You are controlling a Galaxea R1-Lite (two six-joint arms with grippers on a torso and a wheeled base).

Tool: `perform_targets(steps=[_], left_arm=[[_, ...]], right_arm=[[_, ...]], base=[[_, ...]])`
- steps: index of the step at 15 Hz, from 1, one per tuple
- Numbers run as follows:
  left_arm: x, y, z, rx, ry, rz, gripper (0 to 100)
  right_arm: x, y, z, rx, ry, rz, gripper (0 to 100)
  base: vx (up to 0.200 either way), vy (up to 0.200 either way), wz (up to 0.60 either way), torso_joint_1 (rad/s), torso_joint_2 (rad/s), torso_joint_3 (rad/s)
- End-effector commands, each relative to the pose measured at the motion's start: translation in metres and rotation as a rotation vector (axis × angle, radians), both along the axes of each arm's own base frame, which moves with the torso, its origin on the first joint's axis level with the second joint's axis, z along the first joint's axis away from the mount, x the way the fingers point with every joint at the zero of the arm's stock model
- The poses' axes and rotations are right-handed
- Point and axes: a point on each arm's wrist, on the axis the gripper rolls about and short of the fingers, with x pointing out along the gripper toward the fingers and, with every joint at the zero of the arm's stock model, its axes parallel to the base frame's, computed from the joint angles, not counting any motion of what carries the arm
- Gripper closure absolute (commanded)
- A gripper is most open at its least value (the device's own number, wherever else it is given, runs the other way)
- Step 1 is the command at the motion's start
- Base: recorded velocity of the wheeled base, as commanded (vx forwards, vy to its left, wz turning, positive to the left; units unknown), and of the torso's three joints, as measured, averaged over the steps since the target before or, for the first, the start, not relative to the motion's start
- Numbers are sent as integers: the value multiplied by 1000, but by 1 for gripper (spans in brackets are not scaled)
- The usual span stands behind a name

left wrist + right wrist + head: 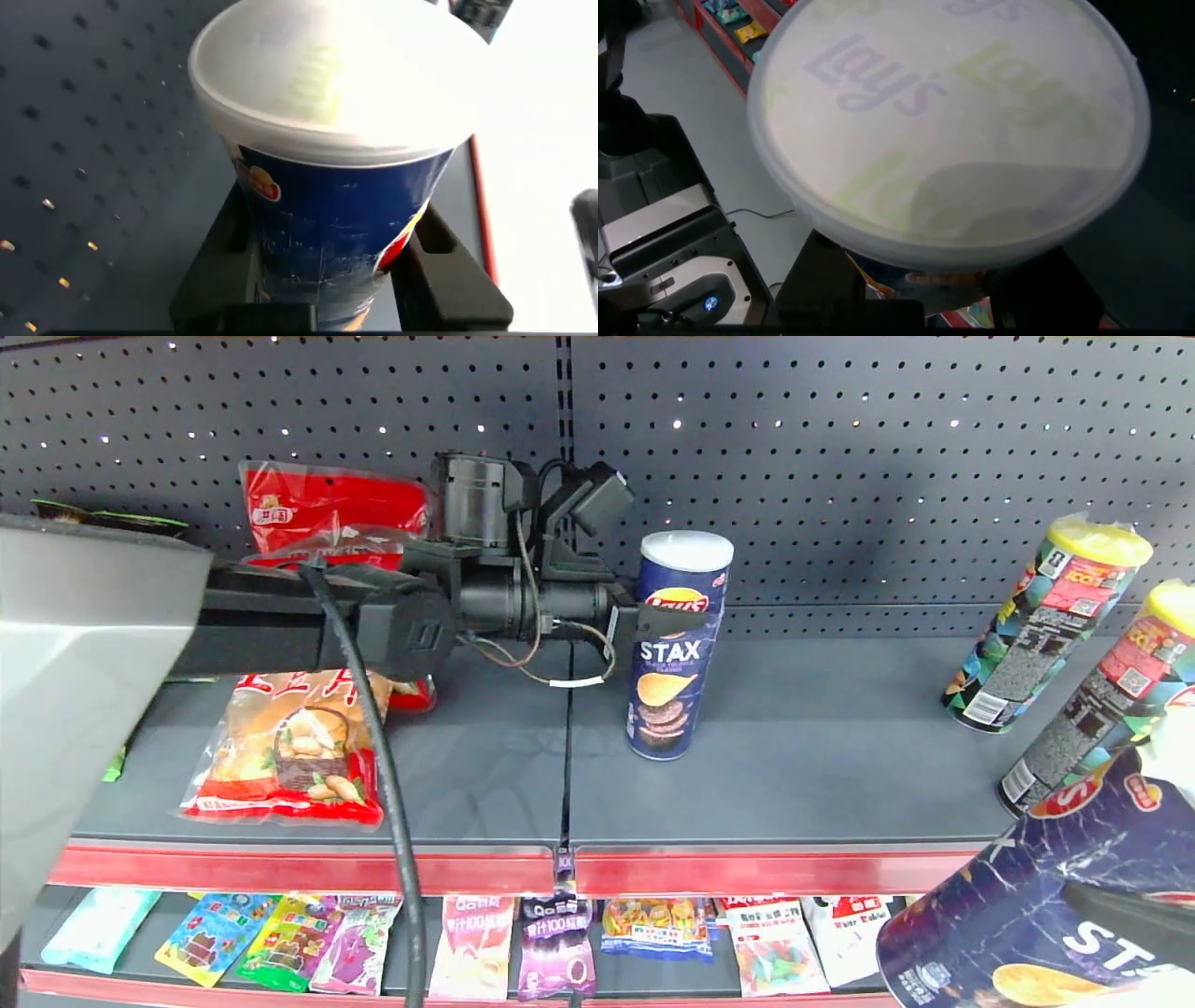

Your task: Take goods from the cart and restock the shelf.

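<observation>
Head view: the left gripper clasps a dark-blue cylindrical chip canister with a white plastic lid. It stands upright at the middle of the grey metal shelf, long axis vertical, so release likely needs only opening and a backward pull. Left wrist view makes the contact plain: black fingers press both its flanks below the lid. Right wrist view: the right gripper grips a second such canister, held off the shelf's front right corner.

On the left we see a peanut bag lying flat, and a red bag farther back against the pegboard. At the right we find two tilted yellow-lidded cans side by side, the far can and the near can. Below, nearer us, runs a row of sweet packets
</observation>
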Motion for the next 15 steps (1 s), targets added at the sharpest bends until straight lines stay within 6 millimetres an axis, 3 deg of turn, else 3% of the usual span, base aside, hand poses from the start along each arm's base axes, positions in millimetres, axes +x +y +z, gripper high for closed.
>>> perform_targets(steps=[1, 3, 4, 6, 11, 15], left_arm=[[-47, 17, 21, 10, 2, 9, 100], [-57, 19, 19, 23, 14, 18, 100], [-75, 21, 18, 35, 17, 34, 100], [-83, 22, 13, 32, 6, 42, 100], [-99, 19, 1, -10, 25, 104, 100], [-100, 20, -5, -9, 24, 105, 100]], right_arm=[[0, 0, 0, -1, 0, 2, 100], [1, 1, 0, -2, 1, 2, 100], [2, 1, 0, -3, 3, 4, 100], [2, 1, 1, -1, 0, 4, 100], [1, 1, 2, 1, -2, 4, 100], [1, 1, 2, 2, -5, 5, 100]], base=[[0, 0, 0, 0, 0, 0], [0, 0, 0, 0, 0, 0], [0, 0, 0, 0, 0, 0], [0, 0, 0, 0, 0, 0], [0, 0, 0, 0, 0, 0], [0, 0, 0, 0, 0, 0]])
